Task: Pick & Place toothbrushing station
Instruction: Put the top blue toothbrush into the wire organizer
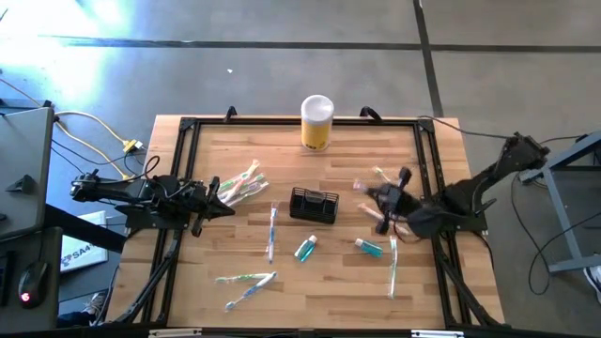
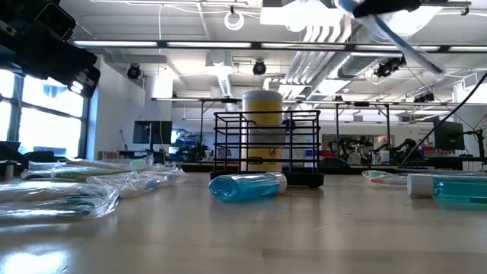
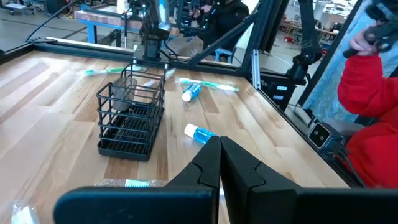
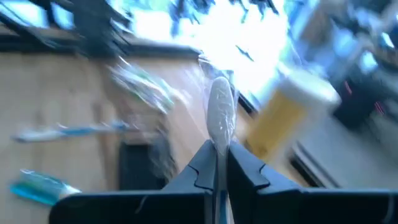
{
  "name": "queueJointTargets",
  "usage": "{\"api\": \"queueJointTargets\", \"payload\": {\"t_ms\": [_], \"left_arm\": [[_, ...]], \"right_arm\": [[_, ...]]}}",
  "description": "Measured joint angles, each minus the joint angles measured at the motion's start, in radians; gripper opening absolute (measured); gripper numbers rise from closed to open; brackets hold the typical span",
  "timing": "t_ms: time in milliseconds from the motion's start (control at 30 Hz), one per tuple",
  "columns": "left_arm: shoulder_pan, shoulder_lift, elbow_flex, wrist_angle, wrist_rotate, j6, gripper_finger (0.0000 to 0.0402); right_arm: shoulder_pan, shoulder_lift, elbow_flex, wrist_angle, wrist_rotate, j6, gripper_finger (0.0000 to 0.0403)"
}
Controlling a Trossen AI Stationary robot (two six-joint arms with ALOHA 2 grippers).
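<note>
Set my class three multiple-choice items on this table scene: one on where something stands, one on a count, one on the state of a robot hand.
1. Where is the yellow cylinder relative to the black caddy?
A inside it; B apart from it, near the table edge; C on top of it.
2. How many small blue tubes lie on the table?
A two; B none; C five.
3. The right hand is:
A wide open; B shut on the caddy; C shut on a wrapped toothbrush.

Key: B, bare wood separates them; A, a second tube lies nearby; C, the wrapper is pinched at the hand's tips.
</note>
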Motion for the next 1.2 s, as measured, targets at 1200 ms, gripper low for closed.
{"api": "queueJointTargets", "payload": {"t_ms": [1200], "left_arm": [[0.000,0.000,0.000,-0.002,-0.016,0.010,0.0000]], "right_arm": [[-0.654,0.625,-0.393,1.853,-1.068,-0.158,0.0007]]}}
